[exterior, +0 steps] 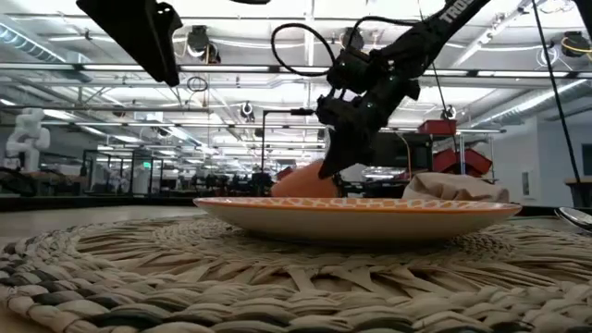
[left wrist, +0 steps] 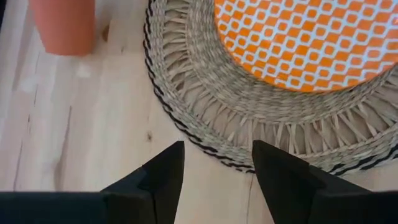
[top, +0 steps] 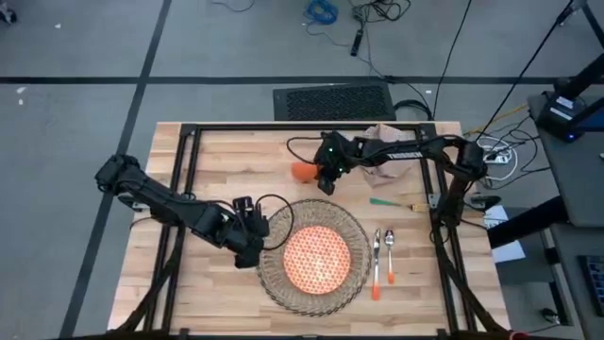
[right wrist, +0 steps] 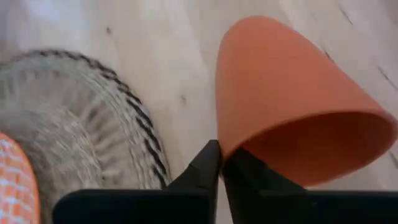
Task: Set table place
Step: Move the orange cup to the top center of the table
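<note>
- One placemat lies on the worktop, at the near middle; one plate sits centred on it
- One cup, orange, is just beyond the placemat's far edge, tipped on its side
- The cup's long axis runs roughly along the worktop's length in the high view; its open mouth faces the right wrist camera, its closed base points away
- One napkin, bunched, lies at the far edge, partly under the right arm
- Three pieces of cutlery to the right of the placemat: one green-handled piece lying crosswise, and two orange-handled pieces side by side, handles toward the near edge
- Right gripper is at the cup; its fingers are pressed nearly together, pinching the cup's rim wall, with the cup body extending away beyond the tips
- Left gripper is at the placemat's left edge, well above the worktop; its fingers are spread and hold nothing, the placemat's dark border showing between them
</note>
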You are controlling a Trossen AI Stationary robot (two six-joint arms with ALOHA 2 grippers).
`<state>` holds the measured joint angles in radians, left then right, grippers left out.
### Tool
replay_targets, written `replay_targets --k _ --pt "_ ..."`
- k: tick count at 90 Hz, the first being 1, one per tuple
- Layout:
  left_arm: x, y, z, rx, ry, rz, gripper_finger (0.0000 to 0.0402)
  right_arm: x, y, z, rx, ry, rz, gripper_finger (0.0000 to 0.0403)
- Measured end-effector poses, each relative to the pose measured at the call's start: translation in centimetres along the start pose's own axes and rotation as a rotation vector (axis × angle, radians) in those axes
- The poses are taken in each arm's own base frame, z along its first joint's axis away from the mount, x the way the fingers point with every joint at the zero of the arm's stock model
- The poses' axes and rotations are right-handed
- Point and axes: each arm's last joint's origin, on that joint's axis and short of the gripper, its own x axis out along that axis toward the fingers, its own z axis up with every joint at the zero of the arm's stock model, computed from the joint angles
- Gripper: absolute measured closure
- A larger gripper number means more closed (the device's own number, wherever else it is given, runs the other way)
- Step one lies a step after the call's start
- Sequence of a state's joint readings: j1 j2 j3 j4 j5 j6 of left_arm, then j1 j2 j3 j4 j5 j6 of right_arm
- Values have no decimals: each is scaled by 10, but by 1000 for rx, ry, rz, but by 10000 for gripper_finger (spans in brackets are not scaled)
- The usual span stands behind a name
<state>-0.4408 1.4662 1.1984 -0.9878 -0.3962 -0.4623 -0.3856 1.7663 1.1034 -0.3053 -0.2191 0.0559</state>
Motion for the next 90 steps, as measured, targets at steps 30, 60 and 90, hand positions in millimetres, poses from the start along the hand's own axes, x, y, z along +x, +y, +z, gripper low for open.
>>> replay_targets --k 30,60,90 --pt "0 0 1 18 -20 13 225 -53 28 -22 -74 208 -205 402" --pt "0 -1 4 16 -47 11 225 -74 58 -55 -141 488 -328 403" --pt "1 0 9 14 -85 -1 225 -82 77 -51 -251 487 -439 403"
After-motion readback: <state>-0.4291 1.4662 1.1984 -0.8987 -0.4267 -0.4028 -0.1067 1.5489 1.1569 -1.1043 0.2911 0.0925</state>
